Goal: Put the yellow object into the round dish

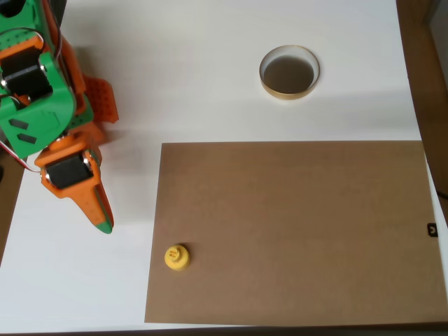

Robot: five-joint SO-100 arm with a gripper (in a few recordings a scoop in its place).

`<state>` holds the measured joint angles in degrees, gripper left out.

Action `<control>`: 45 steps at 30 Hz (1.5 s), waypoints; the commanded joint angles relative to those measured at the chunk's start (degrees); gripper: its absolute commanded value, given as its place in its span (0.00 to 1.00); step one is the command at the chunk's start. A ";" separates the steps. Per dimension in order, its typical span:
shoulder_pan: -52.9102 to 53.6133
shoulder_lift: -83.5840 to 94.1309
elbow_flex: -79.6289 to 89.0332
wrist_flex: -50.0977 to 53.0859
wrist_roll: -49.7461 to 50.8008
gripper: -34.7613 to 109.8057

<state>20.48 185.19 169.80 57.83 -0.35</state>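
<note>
as seen from overhead, one small bright yellow plastic piece sits on the near left corner of one brown rectangular mat | one orange-and-green gripper left of mat, holding nothing, opening unclear | one tan-rimmed round dish far, on white table

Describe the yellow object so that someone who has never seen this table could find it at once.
In the overhead view a large brown sheet covers the lower right of the white table. Near the sheet's lower left corner, just inside its left edge, sits the yellow object. It is small, round and bright yellow, unlike the larger tan-rimmed round dish at the top.
</note>
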 commanded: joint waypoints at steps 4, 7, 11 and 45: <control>0.26 1.76 -0.44 1.32 -1.14 0.24; 0.26 1.76 -0.44 1.32 -1.14 0.24; 0.26 1.76 -0.44 1.32 -1.14 0.24; 0.62 1.76 -0.53 1.49 -0.88 0.24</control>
<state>20.57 185.19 169.80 58.80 -0.79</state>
